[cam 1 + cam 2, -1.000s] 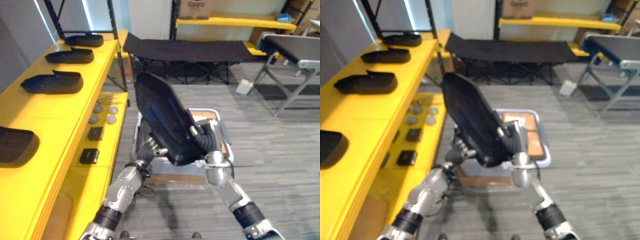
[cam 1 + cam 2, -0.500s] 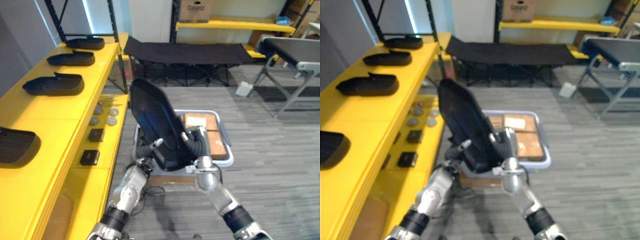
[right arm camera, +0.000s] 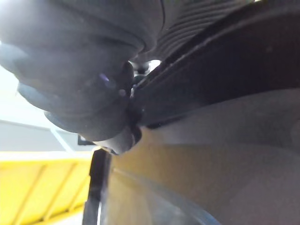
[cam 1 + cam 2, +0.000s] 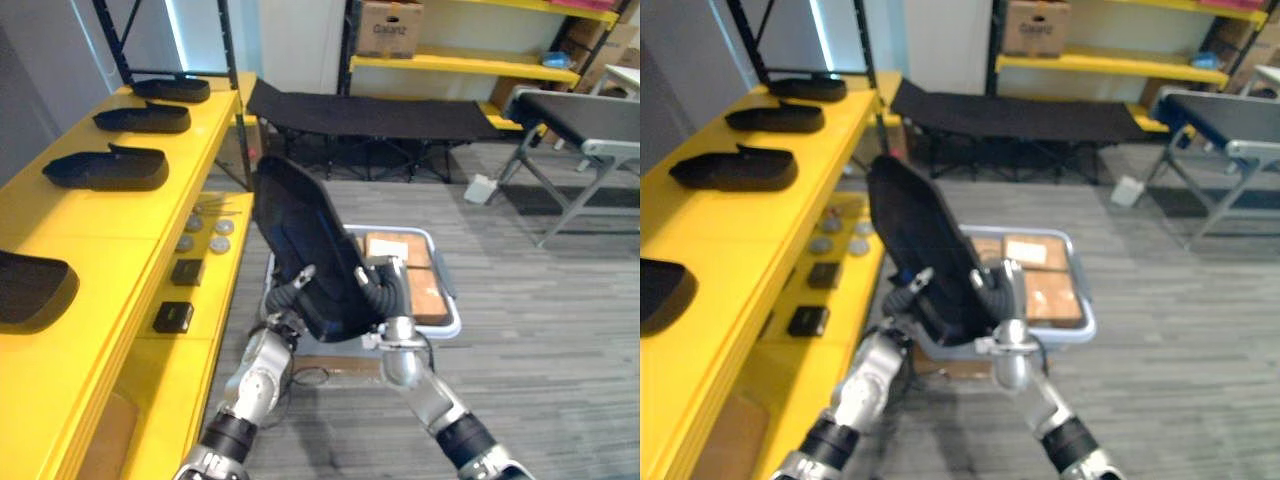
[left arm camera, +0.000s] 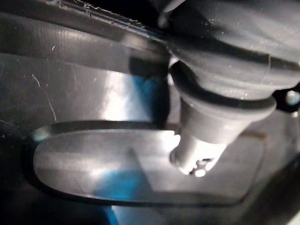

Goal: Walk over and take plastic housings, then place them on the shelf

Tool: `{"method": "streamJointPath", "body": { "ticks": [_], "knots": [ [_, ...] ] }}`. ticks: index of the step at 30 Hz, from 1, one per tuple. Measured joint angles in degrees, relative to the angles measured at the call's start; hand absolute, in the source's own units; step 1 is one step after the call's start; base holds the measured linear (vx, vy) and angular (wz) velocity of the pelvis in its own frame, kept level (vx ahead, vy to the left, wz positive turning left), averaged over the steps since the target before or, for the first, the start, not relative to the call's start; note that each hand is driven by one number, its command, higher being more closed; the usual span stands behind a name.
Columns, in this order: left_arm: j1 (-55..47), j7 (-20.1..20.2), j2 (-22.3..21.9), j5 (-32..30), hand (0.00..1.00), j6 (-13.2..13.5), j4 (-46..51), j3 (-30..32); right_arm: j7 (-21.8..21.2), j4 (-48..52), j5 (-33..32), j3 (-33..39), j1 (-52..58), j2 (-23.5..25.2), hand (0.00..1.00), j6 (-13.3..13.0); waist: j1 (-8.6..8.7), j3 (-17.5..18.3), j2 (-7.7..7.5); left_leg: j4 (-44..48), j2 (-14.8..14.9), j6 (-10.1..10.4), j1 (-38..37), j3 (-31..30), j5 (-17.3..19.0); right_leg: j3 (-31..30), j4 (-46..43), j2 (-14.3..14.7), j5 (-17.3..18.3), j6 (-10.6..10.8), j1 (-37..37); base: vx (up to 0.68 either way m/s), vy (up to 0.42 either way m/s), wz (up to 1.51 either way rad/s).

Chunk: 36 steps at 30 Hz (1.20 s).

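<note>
- The left hand [image 4: 288,298] pinches the left edge of the black housing [image 4: 300,235], a finger apparently curled onto its face.
- The right hand [image 4: 385,288] presses the housing's right side; its grip cannot be told.
- The housing stands tilted between both hands, with the yellow shelf [image 4: 110,230] to their left.

Bright even room light; white glare on housing [image 5: 117,91]
</note>
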State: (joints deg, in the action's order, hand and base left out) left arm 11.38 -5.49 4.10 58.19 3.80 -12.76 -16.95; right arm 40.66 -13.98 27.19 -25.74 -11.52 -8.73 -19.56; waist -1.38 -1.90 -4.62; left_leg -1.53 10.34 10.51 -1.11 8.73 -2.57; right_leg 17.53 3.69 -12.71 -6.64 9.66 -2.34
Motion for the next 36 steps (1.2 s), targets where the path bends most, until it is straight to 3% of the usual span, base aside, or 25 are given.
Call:
{"method": "streamJointPath", "body": {
  "ticks": [12, 13, 18, 22, 24, 29, 36],
  "knots": [
    [0.0, 1.9, 0.2, -0.8, 1.00, 2.0, 0.6, -0.6, 1.9, 0.6, 0.1, -0.4, 0.0, -0.6, 1.00, -0.7, -0.04, 0.0, -0.02, 0.1, 0.0, 0.0, 0.0, -0.3, 0.1, 0.9, 0.8, 0.0, 0.0, 0.0, -0.7, 0.00, 0.001, 0.01],
    [0.0, 1.8, 0.5, -0.9, 1.00, 2.0, 0.9, -0.6, 1.9, 0.7, 0.0, -0.4, 0.0, -0.6, 0.00, -0.7, -0.12, 0.0, -0.02, 0.1, 0.0, 0.0, 0.0, -0.3, 0.1, 0.9, 0.8, 0.0, 0.0, 0.0, -0.7, 0.00, 0.000, 0.00],
    [-0.2, 1.8, 2.4, -1.7, 1.00, 2.0, 2.9, -0.5, 1.7, 1.0, -1.9, -1.4, -0.1, -0.5, 0.00, -0.7, -0.20, 0.0, -0.07, 0.1, 0.0, 0.0, 0.0, -0.3, 0.2, 0.9, 0.8, 0.0, 0.0, 0.0, -0.8, 0.00, 0.000, 0.00],
    [-1.0, -1.3, 2.5, -13.2, 1.00, 2.5, 6.4, 1.0, 0.7, -0.5, -4.1, -1.8, 0.0, -0.4, 0.00, 0.4, -0.86, -0.1, -0.20, 0.1, 0.0, 0.0, 0.0, -0.4, 0.2, 1.1, 0.8, 0.0, 0.0, 0.0, -0.9, 0.00, 0.000, 0.00],
    [-2.9, -4.7, 2.5, -22.6, 1.00, 2.8, 10.4, 1.6, 0.2, -2.1, -6.2, -2.8, 0.0, -0.3, 0.00, 1.9, -1.02, -0.1, -0.19, 0.1, -0.1, 0.0, 0.0, -0.5, 0.2, 1.2, 0.8, 0.0, 0.0, 0.0, -1.0, 0.00, 0.000, 0.00],
    [-5.7, -7.7, 2.2, -35.5, 1.00, 3.9, 17.1, 3.5, 0.6, -2.9, -7.5, -3.7, 0.3, 0.9, 0.00, 2.5, -1.04, -0.2, -0.12, 0.0, -0.1, 0.0, -0.1, -0.5, 0.2, 1.3, 0.4, 0.0, 0.3, -0.5, -0.8, 0.00, 0.000, 0.00],
    [-7.9, -12.4, 0.8, -49.7, 1.00, 7.8, 23.0, 8.7, -0.8, 5.5, -11.2, -0.3, 2.2, 0.3, 0.00, -1.6, -0.98, -0.7, 0.87, -0.1, -0.1, 0.1, -0.9, -0.3, 0.4, 1.2, -0.2, 0.0, 0.8, -1.1, -0.9, 0.00, 0.009, -0.02]
  ]
}}
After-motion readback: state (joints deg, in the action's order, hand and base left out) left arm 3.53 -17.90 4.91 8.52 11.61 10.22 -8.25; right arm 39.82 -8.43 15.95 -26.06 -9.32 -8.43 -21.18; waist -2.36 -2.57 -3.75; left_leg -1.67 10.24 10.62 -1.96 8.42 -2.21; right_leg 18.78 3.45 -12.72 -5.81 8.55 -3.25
